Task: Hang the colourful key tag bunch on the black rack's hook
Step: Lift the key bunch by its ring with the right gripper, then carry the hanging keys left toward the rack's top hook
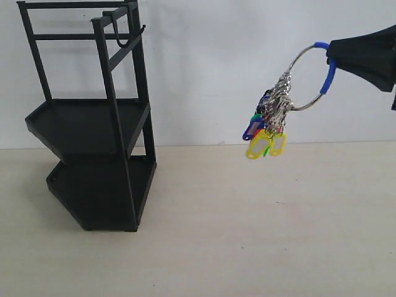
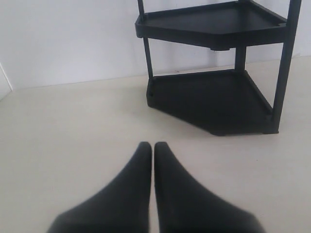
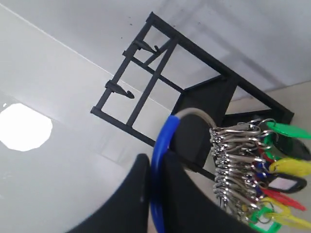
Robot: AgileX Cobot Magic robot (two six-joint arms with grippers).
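The colourful key tag bunch (image 1: 271,120) hangs in the air at the right, well off the table. Its big metal loop has a blue sleeve (image 1: 328,75), and my right gripper (image 1: 333,57) is shut on that sleeve. In the right wrist view both fingers of the right gripper (image 3: 155,159) pinch the blue sleeve (image 3: 164,135), with the tags (image 3: 272,182) dangling beside them. The black rack (image 1: 112,93) stands at the left, far from the bunch. A thin curved hook (image 1: 122,42) hangs from its top rail. My left gripper (image 2: 153,145) is shut on nothing, low over the table and facing the rack (image 2: 218,97).
A white wall runs behind the beige table (image 1: 247,235). A second small hook (image 1: 143,28) sticks out at the rack's top right corner. Both hooks (image 3: 127,92) show on the rack's top rails in the right wrist view.
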